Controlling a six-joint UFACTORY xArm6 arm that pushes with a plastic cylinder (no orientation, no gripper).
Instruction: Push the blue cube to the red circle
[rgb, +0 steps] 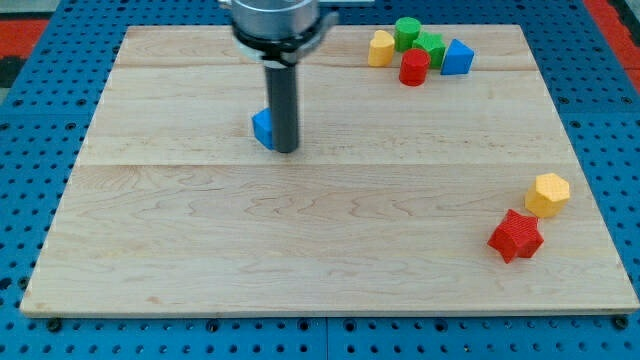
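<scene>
The blue cube (263, 128) lies on the wooden board (330, 250) left of centre, partly hidden behind my rod. My tip (287, 150) rests on the board touching the cube's right side. The red circle, a short red cylinder (413, 67), stands in a cluster near the view's top right, far to the right of the cube.
The cluster around the red cylinder holds a yellow block (381, 48), a green cylinder (406, 32), a green block (431, 46) and a blue triangular block (457, 57). A yellow hexagon (548, 193) and a red star (516, 236) lie at the lower right.
</scene>
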